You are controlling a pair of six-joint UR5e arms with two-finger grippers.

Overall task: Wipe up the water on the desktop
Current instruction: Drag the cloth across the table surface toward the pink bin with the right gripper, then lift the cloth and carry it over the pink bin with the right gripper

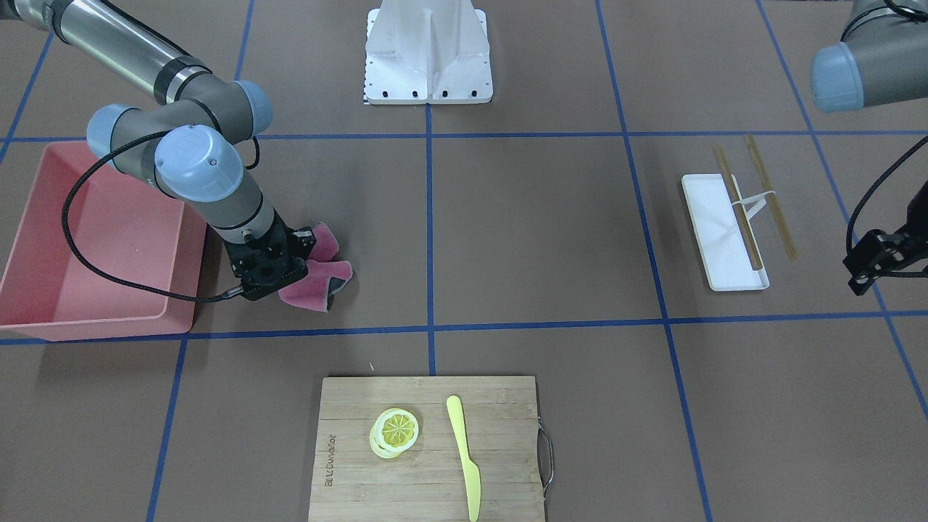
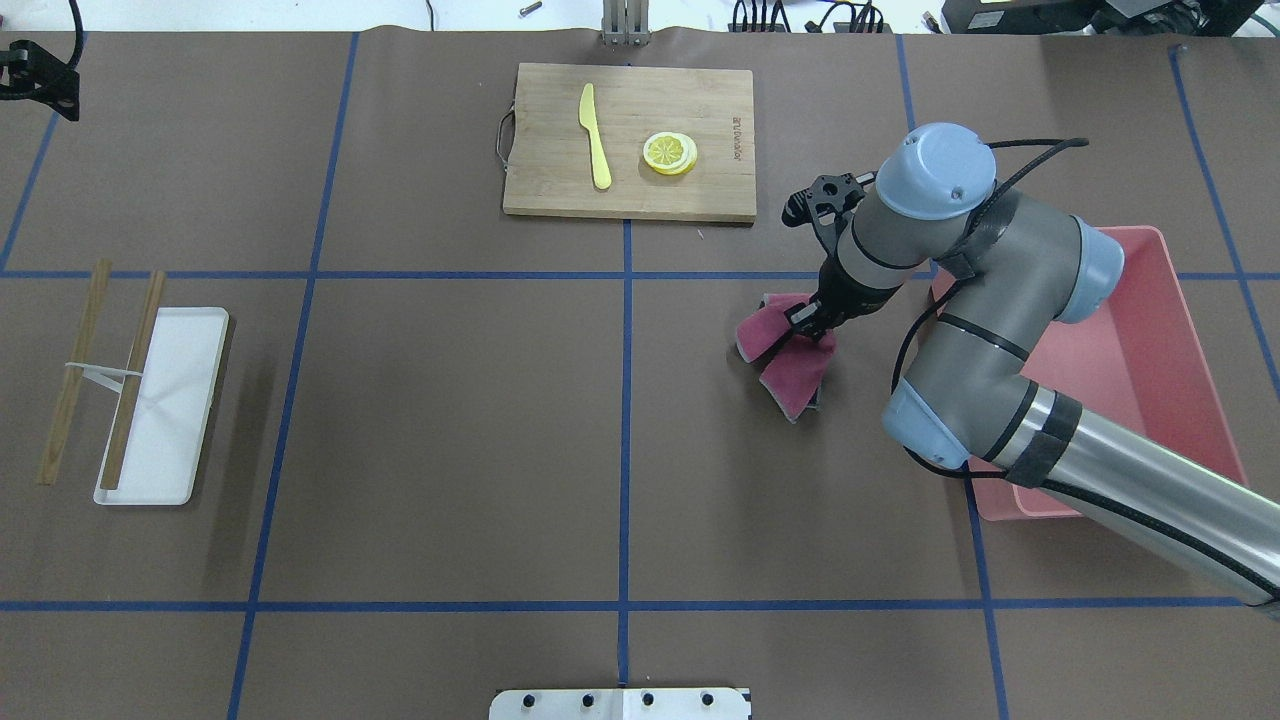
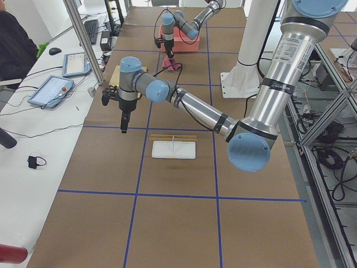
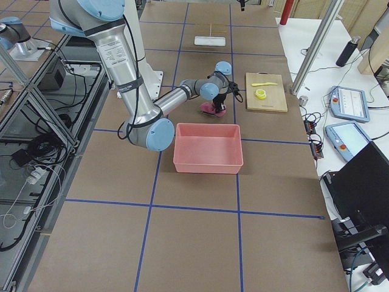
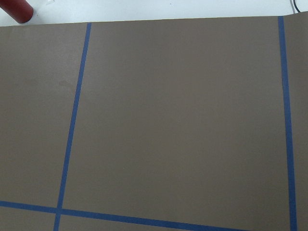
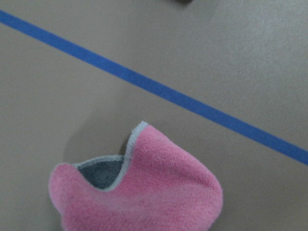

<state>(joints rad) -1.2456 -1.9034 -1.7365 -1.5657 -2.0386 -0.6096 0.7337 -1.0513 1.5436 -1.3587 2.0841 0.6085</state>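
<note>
Gripping pink cloth [image 2: 792, 376] on the desktop [image 2: 450, 420], right gripper [image 2: 804, 327], pink bin [image 2: 1135, 375] just beside, cutting board [image 2: 545, 190] near

The right arm [image 2: 1010, 330] and left arm [image 3: 201, 111] are showing silver tubes, grey joints, pale-blue caps and looping black cables [image 1: 64, 210].

On the desktop [image 2: 450, 400], the cloth [image 2: 795, 370] lies just left of the bin [image 2: 1120, 370] on my right. The board [image 2: 700, 195] ahead bears a knife [image 2: 595, 135] left of a lemon [image 2: 670, 153]. The tray [image 2: 180, 400] sits far left.
</note>
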